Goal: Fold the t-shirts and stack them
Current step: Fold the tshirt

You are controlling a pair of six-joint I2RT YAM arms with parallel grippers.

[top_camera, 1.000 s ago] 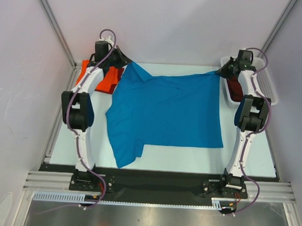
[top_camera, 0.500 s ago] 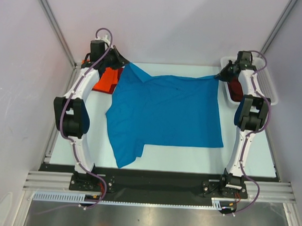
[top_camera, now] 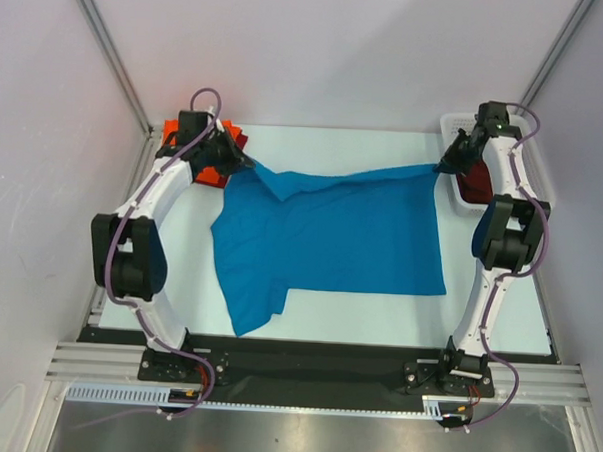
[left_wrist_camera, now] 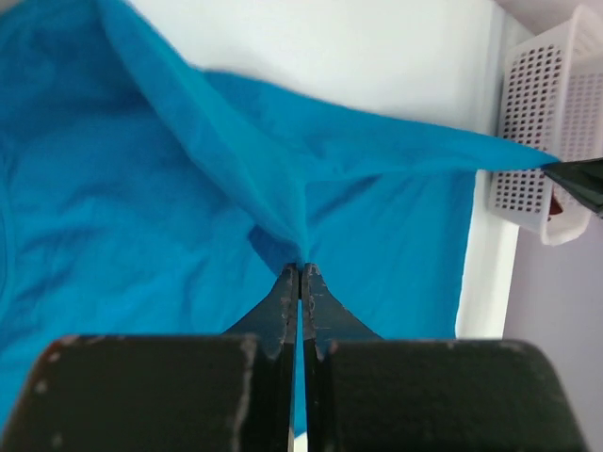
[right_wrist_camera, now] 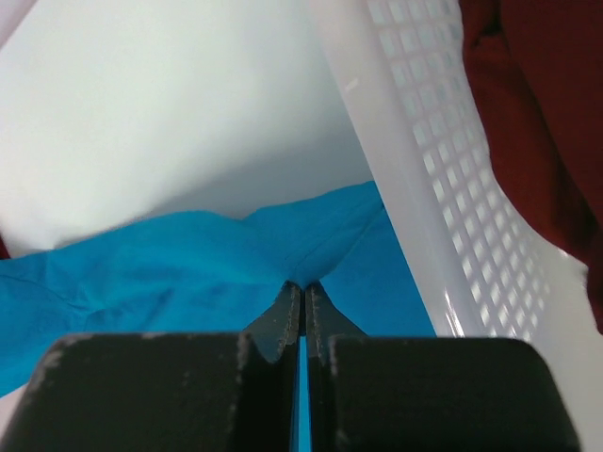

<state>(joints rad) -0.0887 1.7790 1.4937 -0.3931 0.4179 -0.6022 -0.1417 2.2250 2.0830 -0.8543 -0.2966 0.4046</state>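
**Item:** blue t-shirt point(top_camera: 331, 237). It is spread on the desk point(top_camera: 330, 145) between the two arms. Its far edge is raised and sagging slack, while the near body and one sleeve lie flat.

**Left gripper** point(left_wrist_camera: 300, 273): pressed together, with a thin fold of the far left corner pinched.

**Right gripper** point(right_wrist_camera: 302, 287): pressed together, with the far right corner pinched just beside the wall of the white basket point(right_wrist_camera: 415, 141).

**Hazards, as judged:**
- Little cloth is held in either pinch, so a corner may be lost if the edge is pulled tight.
- A skewed fold is likely if the two corners are not carried toward the near edge at an even pace, since the left corner is already bunched and creased.
- The basket may be nudged, or the hem snagged on its lattice, given how close the right pinch sits.
- The orange t-shirt point(top_camera: 220, 172) lies at the left arm's wrist and may be dragged along.

**Not determinable:**
- The orange t-shirt is largely covered by the left arm, so it cannot be told whether it is folded.
- Only part of the maroon t-shirt point(right_wrist_camera: 537, 113) in the basket is seen, and the count of shirts there is unclear.
- The collar of the blue t-shirt is not made out.
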